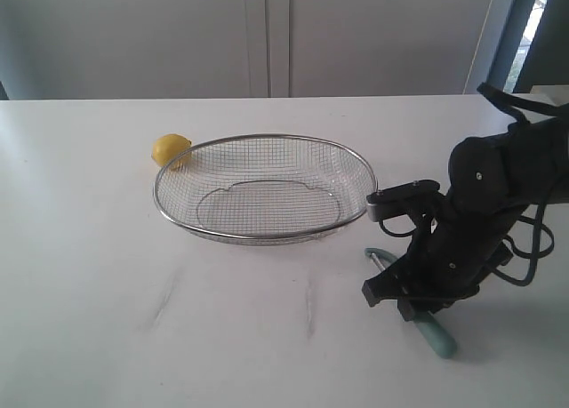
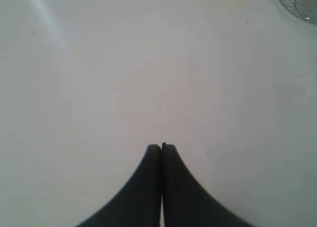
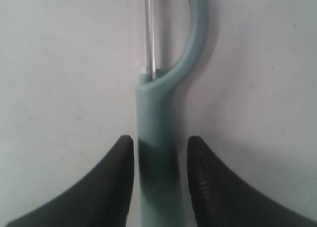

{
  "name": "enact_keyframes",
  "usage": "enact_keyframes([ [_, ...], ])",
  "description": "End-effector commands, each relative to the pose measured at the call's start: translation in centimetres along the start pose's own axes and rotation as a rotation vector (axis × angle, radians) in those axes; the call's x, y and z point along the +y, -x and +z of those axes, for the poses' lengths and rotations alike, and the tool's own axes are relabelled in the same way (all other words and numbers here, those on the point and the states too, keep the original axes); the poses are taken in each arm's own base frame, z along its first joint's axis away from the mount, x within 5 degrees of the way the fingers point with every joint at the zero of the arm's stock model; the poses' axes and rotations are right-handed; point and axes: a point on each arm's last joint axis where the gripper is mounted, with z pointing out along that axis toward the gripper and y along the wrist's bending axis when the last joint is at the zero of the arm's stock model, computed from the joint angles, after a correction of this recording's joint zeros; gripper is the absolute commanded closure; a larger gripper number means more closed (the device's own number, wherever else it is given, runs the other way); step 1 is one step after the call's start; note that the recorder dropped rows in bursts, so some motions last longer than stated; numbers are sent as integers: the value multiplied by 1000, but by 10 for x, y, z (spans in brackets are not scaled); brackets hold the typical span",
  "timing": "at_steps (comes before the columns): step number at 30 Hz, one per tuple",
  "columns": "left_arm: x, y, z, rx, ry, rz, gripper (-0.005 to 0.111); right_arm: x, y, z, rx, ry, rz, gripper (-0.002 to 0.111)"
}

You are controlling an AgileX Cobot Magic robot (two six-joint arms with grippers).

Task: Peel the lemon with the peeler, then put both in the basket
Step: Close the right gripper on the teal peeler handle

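one round yellow lemon [image 1: 171,148] beside oval wire-mesh basket [image 1: 351,181]; left gripper [image 2: 161,147] jaws together; right gripper [image 3: 158,140] jaws apart astride pale teal peeler [image 3: 157,103] near table's [image 1: 89,292] right edge

The lemon [image 1: 171,148] lies behind the basket's [image 1: 182,190] left end, the peeler [image 1: 437,339] to its right.

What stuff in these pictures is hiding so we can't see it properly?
- Pale teal peeler with a metal blade: in the exterior view its middle is behind the black right arm; in the right wrist view its head is cut off by the edge.
- Small yellow lemon: in the exterior view, partly behind the rim of the silver wire-mesh basket.
- Left gripper: outside the exterior view.
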Motion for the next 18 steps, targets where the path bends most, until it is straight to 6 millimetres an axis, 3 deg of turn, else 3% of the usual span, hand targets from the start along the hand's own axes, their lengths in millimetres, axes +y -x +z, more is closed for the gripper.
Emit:
enact_keyframes([
  [1,0,-2,1,0,-4,-4,107,1,0,0,-7,2,-3,73],
  [18,0,-2,1,0,-4,-4,107,0,-1,9,25,2,11,73],
])
